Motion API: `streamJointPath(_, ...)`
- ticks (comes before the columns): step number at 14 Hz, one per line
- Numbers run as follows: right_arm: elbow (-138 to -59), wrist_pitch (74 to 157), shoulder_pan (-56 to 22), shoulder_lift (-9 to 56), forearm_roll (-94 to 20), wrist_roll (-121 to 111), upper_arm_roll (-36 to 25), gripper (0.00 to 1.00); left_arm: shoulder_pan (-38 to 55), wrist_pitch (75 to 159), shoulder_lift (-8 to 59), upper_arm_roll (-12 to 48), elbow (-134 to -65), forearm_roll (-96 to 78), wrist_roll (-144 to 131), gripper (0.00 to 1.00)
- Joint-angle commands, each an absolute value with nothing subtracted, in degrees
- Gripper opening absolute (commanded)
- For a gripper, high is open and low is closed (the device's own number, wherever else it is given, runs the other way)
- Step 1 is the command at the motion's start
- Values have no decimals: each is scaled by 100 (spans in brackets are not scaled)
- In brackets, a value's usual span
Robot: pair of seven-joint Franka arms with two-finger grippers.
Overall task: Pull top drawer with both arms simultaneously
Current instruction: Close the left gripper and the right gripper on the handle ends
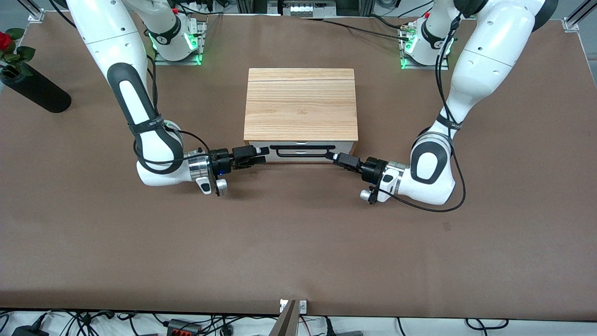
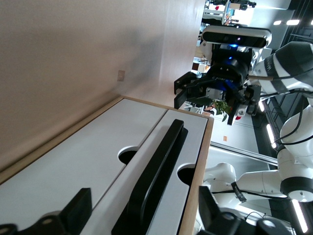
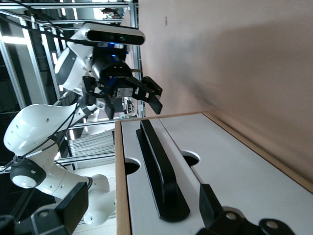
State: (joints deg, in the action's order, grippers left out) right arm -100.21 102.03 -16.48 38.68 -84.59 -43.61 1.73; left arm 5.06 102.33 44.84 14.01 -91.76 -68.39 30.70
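The top drawer (image 1: 346, 147) is shut in the light-wood cabinet (image 1: 301, 100), its white front toward the front camera. Its black bar handle (image 1: 303, 150) spans the front. My right gripper (image 1: 264, 150) is open at the handle's end toward the right arm; in the right wrist view (image 3: 143, 193) its fingers (image 3: 73, 203) straddle the handle (image 3: 159, 171) without touching. My left gripper (image 1: 332, 156) is open at the other end; in the left wrist view (image 2: 143, 198) its fingers (image 2: 78, 210) straddle the handle (image 2: 156, 181). Each wrist view shows the other gripper open at the handle's other end.
A plain white lower drawer front (image 2: 93, 166) sits under the top one. A black vase with a red rose (image 1: 32, 91) stands at the right arm's end of the brown table (image 1: 298, 242). A camera mount (image 1: 290, 317) stands at the table's near edge.
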Motion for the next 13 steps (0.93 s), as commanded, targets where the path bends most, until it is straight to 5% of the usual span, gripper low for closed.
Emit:
streamJointPath(1, -10282, 10248, -1880, 3911, -9129, -4938, 176, 100, 440, 10397, 4474, 1669, -9359, -7127, 3217, 81)
streamJointPath(3, -10406, 10239, -1898, 3972, -9325, -5438, 176, 94, 431, 10389, 4456, 1670, -9605, -7425, 3234, 75)
streamJointPath(8, -10415, 10230, -1890, 4148, -9352, -5889, 176, 45, 422, 10380, 4456, 1696, -9721, -7453, 3340, 43)
streamJointPath(13, -10415, 10195, -1881, 4131, -9352, -5897, 176, 32, 422, 10397, 4447, 1696, -9756, -7471, 3349, 25)
